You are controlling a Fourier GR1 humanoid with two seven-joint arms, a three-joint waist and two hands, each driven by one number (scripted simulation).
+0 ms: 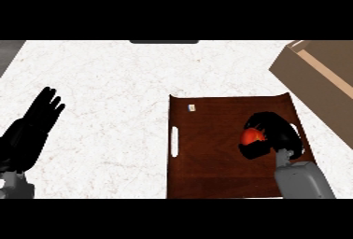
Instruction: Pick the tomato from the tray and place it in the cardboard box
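Nearest to us, at the lower right, the grey right forearm enters and is cut off by the lower edge of the view. Its right hand point(276, 135) lies over the right part of the dark brown tray point(214, 163), with fingers and thumb curled round the tomato point(251, 136). We see only a small red-orange patch of the tomato between the black fingers; the rest is hidden by the hand, so we cannot tell whether it touches the tray or is lifted off it.

At the lower left, the left hand point(31, 128) rests over the white marbled worktop point(103, 79), fingers straight and pointing up and away, holding nothing. Its wrist and forearm are largely cut off at the corner.

The tray's near edge is cut off at the bottom. We note a pale slot handle point(175, 141) along its left side; the matching slot on the right is mostly covered by the right hand. A small pale mark point(192, 108) sits near the tray's far left corner; we cannot make out what it is.

Farther off, at the upper right, stands the cardboard box point(317, 79), cut off by the right edge, its interior partly visible. At the far edge of the worktop, a dark strip point(164, 41) is only partly seen.
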